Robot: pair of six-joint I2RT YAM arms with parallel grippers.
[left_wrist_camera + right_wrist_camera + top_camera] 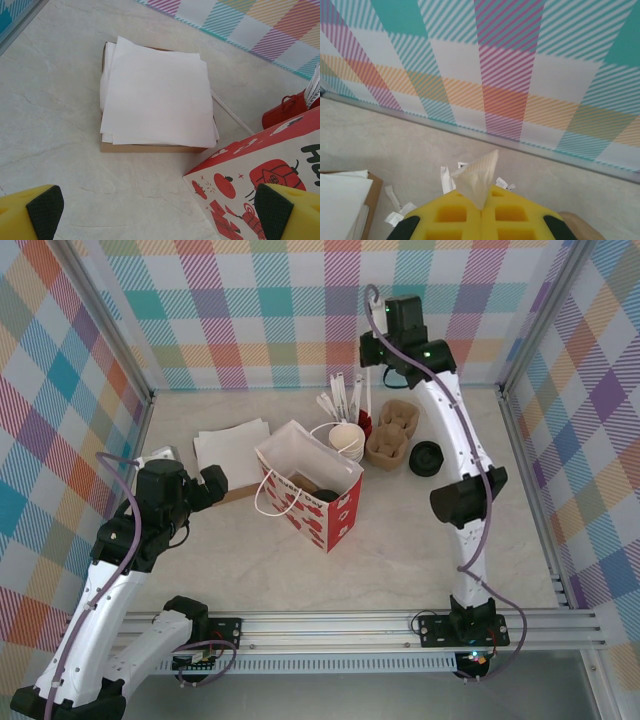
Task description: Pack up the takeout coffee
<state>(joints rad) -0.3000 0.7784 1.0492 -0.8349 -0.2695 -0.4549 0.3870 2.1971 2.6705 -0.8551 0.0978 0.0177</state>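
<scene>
Just behind the far rim of the red-and-white paper bag [312, 488], near the middle of the table [400, 550], stands what I take to be a spare cup [347, 440]. It is a cup showing its cream-white mouth, with its outer wall hidden by the bag. It sits outside the bag, beside the brown pulp carrier [392, 433], and the black lid [427, 457] lies bare to the right. I judge the packing well under way: the lidded coffee is already in its carrier inside the bag. Its dark lid shows low inside the bag.

The right gripper [481, 202] is raised by the far wall, well beyond the cup, its fingers clenched on a long, thin paper-wrapped straw [479, 175]. The left gripper [160, 212] hovers at the near left, fingers spread and empty. The napkin stack [157, 95] lies ahead of it, and the bag stands between it and the cup.
</scene>
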